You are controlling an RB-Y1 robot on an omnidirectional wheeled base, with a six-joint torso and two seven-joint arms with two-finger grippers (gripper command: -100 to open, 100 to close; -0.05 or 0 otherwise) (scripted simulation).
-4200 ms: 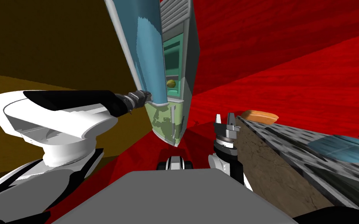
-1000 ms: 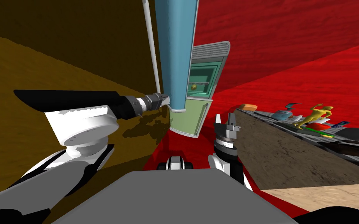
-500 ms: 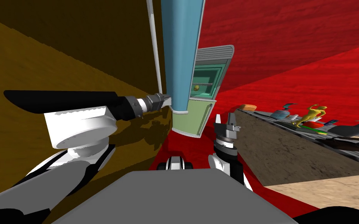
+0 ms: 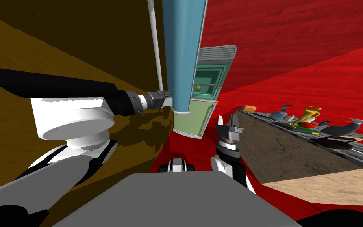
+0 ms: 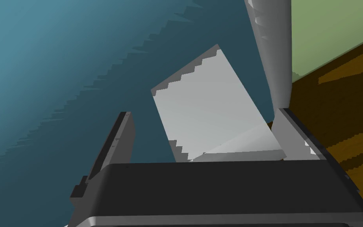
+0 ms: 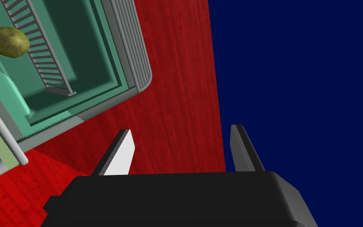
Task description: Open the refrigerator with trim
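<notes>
grey fingers [image 5: 115, 142] of your left gripper [image 4: 169, 99] are standing wide apart, clamping nothing, and touching the tall blue refrigerator door with grey trim [image 4: 182, 55]. a pale grey flat piece [image 5: 208, 118] is sitting between them, and it is unclear what it is. that door is standing upright, swung out edge-on, directly ahead of this gripper, baring the teal refrigerator interior [image 4: 208, 77]. your right gripper [image 4: 227, 119] is hanging open and empty, farther from the door.
</notes>
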